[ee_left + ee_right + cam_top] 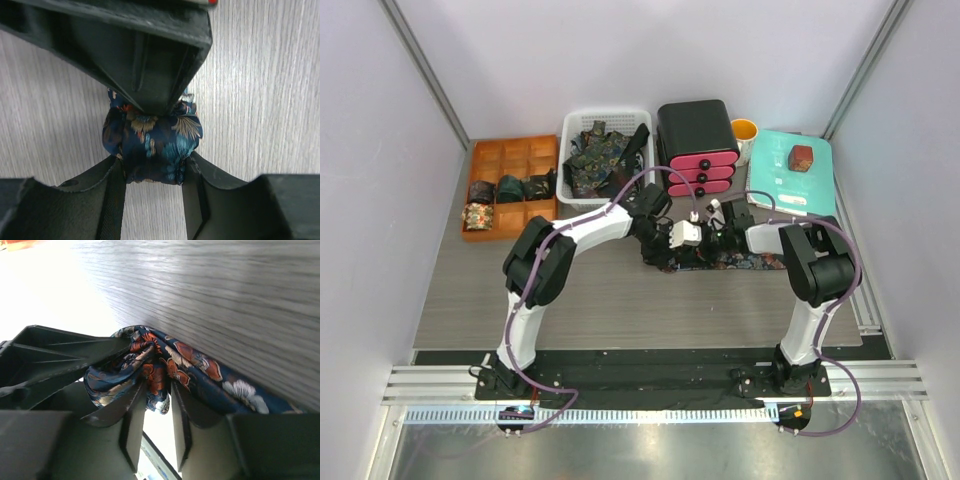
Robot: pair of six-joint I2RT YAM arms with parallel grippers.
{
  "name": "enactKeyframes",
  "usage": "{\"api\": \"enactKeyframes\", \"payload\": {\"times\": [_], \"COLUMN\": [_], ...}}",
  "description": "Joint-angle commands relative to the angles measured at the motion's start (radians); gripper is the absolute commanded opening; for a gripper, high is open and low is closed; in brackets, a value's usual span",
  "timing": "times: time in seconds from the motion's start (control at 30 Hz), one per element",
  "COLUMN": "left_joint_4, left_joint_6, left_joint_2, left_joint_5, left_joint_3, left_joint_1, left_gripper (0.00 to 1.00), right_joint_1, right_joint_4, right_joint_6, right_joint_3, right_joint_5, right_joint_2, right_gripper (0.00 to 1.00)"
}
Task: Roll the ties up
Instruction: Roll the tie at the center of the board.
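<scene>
Grey wood table (pixel 620 300), top view: tie (pixel 752 262) lies mid-table, long axis left-right, tail toward the right arm, left gripper (pixel 702 245) at the rolled end; left wrist: its jaws clamped on the roll's sides; right wrist: right gripper (pixel 152 390) jaws slightly apart around a fold, grip unclear, bare tabletop beyond.

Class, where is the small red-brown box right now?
Top view, far right: the red-brown box sits on the teal pad, just right of the black drawer unit.
</scene>
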State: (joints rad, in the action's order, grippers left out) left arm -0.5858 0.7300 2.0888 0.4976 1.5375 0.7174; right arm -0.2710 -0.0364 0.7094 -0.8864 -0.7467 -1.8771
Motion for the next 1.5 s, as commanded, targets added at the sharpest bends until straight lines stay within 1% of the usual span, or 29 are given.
{"api": "enactKeyframes", "payload": {"times": [0.0,0.17,0.37,0.53,0.63,0.77,0.87,0.9,0.97,1.0,1.1,1.17,1.2,1.27,1.3,1.33,1.37,1.47], "left_joint_4": [-0.106,-0.174,-0.217,-0.235,-0.238,-0.244,-0.246,-0.247,-0.253,-0.258,-0.273,-0.276,-0.284,-0.284,-0.289,-0.292,-0.298,-0.295], "left_joint_6": [0.06,0.078,0.088,0.095,0.097,0.098,0.095,0.097,0.098,0.101,0.112,0.117,0.127,0.134,0.137,0.143,0.146,0.138], "left_joint_2": [0.094,0.14,0.177,0.183,0.186,0.191,0.188,0.185,0.178,0.175,0.156,0.13,0.117,0.084,0.076,0.07,0.059,0.042], "left_joint_5": [-0.03,-0.059,-0.079,-0.083,-0.085,-0.082,-0.08,-0.082,-0.077,-0.079,-0.054,-0.042,-0.021,-0.002,0.016,0.027,0.038,0.091], "left_joint_3": [0.038,0.072,0.119,0.136,0.138,0.144,0.147,0.148,0.148,0.147,0.147,0.145,0.145,0.144,0.147,0.153,0.159,0.176], "left_joint_1": [0.062,0.065,0.065,0.065,0.066,0.065,0.066,0.065,0.065,0.065,0.056,0.047,0.045,0.033,0.028,0.025,0.016,-0.009], "left_gripper": [0.24,0.24,0.23,0.22,0.22,0.22,0.23,0.24,0.25,0.25,0.28,0.3,0.34,0.39,0.45,0.48,0.55,0.64], "right_joint_1": [0.03,0.073,0.09,0.087,0.076,0.058,0.052,0.052,0.055,0.056,0.072,0.079,0.091,0.099,0.105,0.108,0.111,0.125], "right_joint_4": [0.156,0.213,0.225,0.103,0.084,0.067,0.091,0.104,0.154,0.161,0.196,0.227,0.231,0.253,0.257,0.263,0.262,0.271], "right_joint_6": [-0.08,-0.122,-0.142,-0.054,-0.048,-0.057,-0.097,-0.109,-0.163,-0.172,-0.229,-0.27,-0.281,-0.316,-0.326,-0.333,-0.347,-0.37], "right_joint_3": [-0.034,-0.039,-0.042,-0.014,-0.013,-0.017,-0.029,-0.036,-0.054,-0.055,-0.06,-0.068,-0.068,-0.074,-0.075,-0.077,-0.077,-0.089], "right_joint_5": [0.011,-0.052,-0.063,-0.094,-0.091,-0.077,-0.046,-0.043,-0.02,-0.013,0.027,0.049,0.058,0.07,0.076,0.079,0.081,0.089], "right_joint_2": [0.061,0.124,0.151,0.159,0.154,0.124,0.095,0.072,0.052,0.049,0.047,0.044,0.041,0.03,0.027,0.018,0.013,-0.019], "right_gripper": [0.38,0.41,0.44,0.5,0.53,0.52,0.44,0.36,0.27,0.19,0.06,0.01,0.01,0.01,0.01,0.01,0.01,0.01]}}
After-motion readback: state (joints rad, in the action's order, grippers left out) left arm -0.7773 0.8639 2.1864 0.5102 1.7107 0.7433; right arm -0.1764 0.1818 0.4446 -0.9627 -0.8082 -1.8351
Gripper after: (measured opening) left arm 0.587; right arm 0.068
